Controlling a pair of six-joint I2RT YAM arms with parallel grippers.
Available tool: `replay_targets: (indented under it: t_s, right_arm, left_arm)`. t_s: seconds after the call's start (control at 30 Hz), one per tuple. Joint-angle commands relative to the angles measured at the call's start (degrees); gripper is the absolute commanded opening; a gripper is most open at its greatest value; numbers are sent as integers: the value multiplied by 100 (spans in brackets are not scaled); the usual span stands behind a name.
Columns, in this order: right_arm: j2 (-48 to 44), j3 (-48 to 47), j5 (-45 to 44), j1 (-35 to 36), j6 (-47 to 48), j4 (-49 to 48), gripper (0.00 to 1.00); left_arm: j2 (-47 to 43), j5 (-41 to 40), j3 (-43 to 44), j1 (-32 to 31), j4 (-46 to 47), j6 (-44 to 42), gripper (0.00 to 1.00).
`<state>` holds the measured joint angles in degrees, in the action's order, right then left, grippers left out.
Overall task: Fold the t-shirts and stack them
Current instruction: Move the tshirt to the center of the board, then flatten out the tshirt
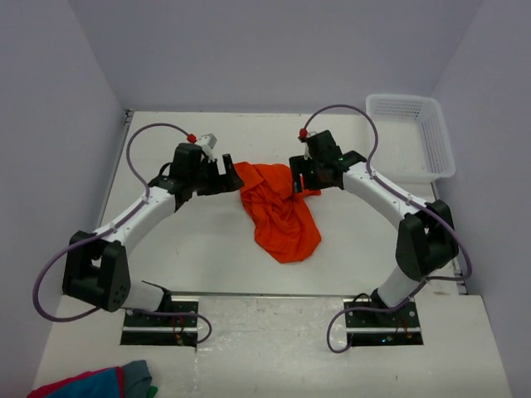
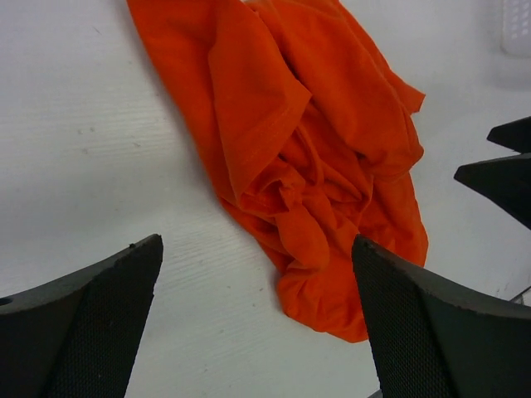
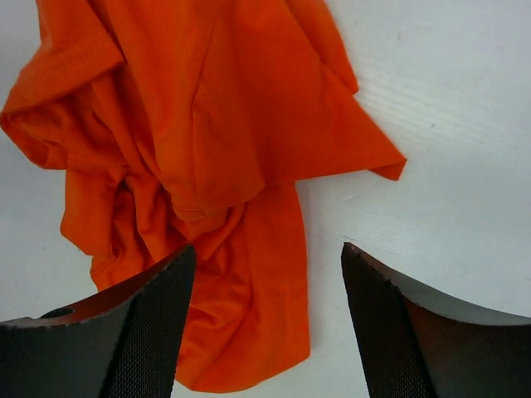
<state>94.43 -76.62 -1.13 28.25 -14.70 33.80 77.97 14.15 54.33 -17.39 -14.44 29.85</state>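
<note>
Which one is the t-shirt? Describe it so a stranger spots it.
On the white table, between the left gripper and the right gripper, lies a crumpled t-shirt. It alone is bright orange; the cloth bundle at the near-left corner is red, blue and grey.

Your site: robot test cell, lab type. White table (image 1: 216,249), plain walls (image 1: 50,124) on three sides, arm bases (image 1: 162,322) bolted down.

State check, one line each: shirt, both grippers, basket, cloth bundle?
orange t-shirt: crumpled in a heap on the table, unfolded.
left gripper: open, holding nothing.
right gripper: open, holding nothing, over the shirt's edge.
white basket: upright, at the far right corner.
cloth bundle: bunched up, at the near left edge.
</note>
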Motion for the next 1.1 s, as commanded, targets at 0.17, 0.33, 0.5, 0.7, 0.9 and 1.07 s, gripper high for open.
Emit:
replay_targets:
  t_s: [0.17,0.33,0.5,0.7,0.9,1.07]
  right_arm:
    - [-144,569,482,40,-481,-629,68]
    - [-443,885,227,31,-481,-717,67]
    - [-645,1079,192,-39,-499,-770,67]
    - [-637,1193,227,-179,-508,-805,66]
    - [-689,1246,209,-355,-543,-814,62]
    - [-646,1281,121,-575,-692,-726,56]
  left_arm:
    - [912,-44,491,-783,195,364,84]
    - [1299,-360,527,-951,178,426,74]
    - [1606,-923,728,-951,-24,408,77]
    - [2247,-941,1167,-951,-42,382,77]
    - [2617,-967,1589,-951,-94,338,38]
    - [2443,-1221,1608,-942,-323,320,0]
